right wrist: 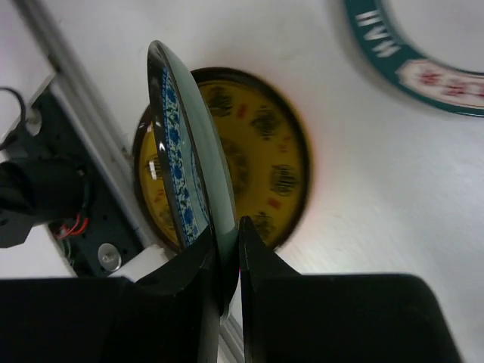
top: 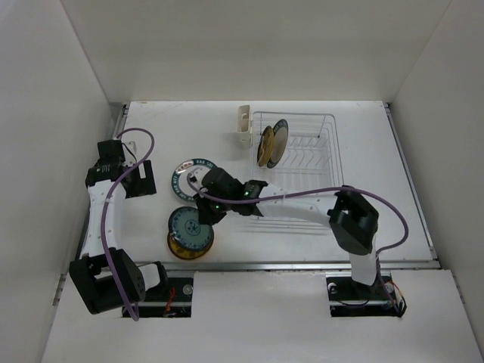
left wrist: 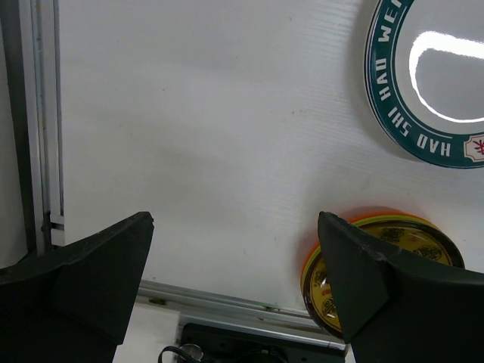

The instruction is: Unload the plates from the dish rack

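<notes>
my right gripper [right wrist: 227, 246] is clamped on the rim of a blue-patterned plate [right wrist: 189, 159], holding it over the yellow plate [right wrist: 265, 174] near the front of the table [left wrist: 189, 113]. left gripper [left wrist: 234, 227] hangs wide open over bare table, gripping nothing. a teal-rimmed plate [top: 180, 178] lies flat nearby, and two plates [top: 270, 144] stand in the dish rack [top: 327, 128] at the back.

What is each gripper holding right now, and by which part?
The right gripper pinches the blue-patterned plate by its rim, held at a tilt over the yellow patterned plate. The left gripper is open and holds nothing.
</notes>
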Robot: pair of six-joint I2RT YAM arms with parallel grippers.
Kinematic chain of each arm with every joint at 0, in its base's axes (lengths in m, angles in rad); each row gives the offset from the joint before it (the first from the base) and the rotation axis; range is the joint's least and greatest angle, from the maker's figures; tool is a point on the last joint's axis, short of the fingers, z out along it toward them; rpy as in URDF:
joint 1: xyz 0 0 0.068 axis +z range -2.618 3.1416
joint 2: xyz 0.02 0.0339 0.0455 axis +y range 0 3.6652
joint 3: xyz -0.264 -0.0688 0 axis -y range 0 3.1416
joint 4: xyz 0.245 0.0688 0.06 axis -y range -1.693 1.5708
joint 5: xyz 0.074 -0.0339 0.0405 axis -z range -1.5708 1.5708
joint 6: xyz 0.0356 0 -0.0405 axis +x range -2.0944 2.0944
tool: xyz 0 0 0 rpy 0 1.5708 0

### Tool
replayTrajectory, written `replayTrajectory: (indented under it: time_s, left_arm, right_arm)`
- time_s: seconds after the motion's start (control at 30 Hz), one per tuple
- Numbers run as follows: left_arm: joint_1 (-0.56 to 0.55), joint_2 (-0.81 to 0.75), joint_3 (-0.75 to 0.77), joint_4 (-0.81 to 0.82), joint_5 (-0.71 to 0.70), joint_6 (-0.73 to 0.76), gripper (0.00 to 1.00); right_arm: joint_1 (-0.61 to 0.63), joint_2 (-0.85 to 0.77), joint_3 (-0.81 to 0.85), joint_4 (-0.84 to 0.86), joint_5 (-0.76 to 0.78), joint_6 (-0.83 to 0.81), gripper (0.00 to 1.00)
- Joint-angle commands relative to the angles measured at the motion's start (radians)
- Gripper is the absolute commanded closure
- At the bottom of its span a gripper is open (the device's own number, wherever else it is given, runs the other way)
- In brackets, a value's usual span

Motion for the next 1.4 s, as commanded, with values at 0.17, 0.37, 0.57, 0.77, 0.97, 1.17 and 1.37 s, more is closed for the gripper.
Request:
replayTrajectory:
  time_s: [0.17, 0.37, 0.57, 0.77, 0.97, 1.17, 1.37]
  left_arm:
    - [0.003, -0.034, -0.008, 0.004, -0.013, -0.002, 0.11]
    - [0.003, -0.034, -0.008, 0.015, -0.013, -0.002, 0.11]
    - [0.003, -0.034, -0.017, 0.015, -0.004, -0.002, 0.11]
    - [0.003, -0.034, -0.017, 0.015, -0.004, -0.002, 0.11]
    - [0.003, -0.034, -0.017, 0.015, 0.007, -0.002, 0.11]
    - [0.003, -0.034, -0.017, 0.015, 0.007, 0.007, 0.11]
    - [0.003, -0.034, -0.017, 0.015, 0.007, 0.007, 0.11]
  right_arm:
    - [0.030, 0.077, 0.098, 0.085, -0.131, -0.017, 0.80]
    - [0.073, 0.160, 0.191, -0.103, -0.017, -0.077, 0.22]
    - [0.101, 0.163, 0.233, -0.170, 0.101, -0.100, 0.18]
    - [0.101, 0.094, 0.202, -0.223, 0.211, -0.100, 0.17]
    - [0.101, 0.001, 0.156, -0.233, 0.366, -0.109, 0.12]
    - [-0.053, -0.130, 0.110, -0.182, 0.498, 0.063, 0.08]
    - [-0.268, -0.207, 0.194, -0.303, 0.738, 0.276, 0.13]
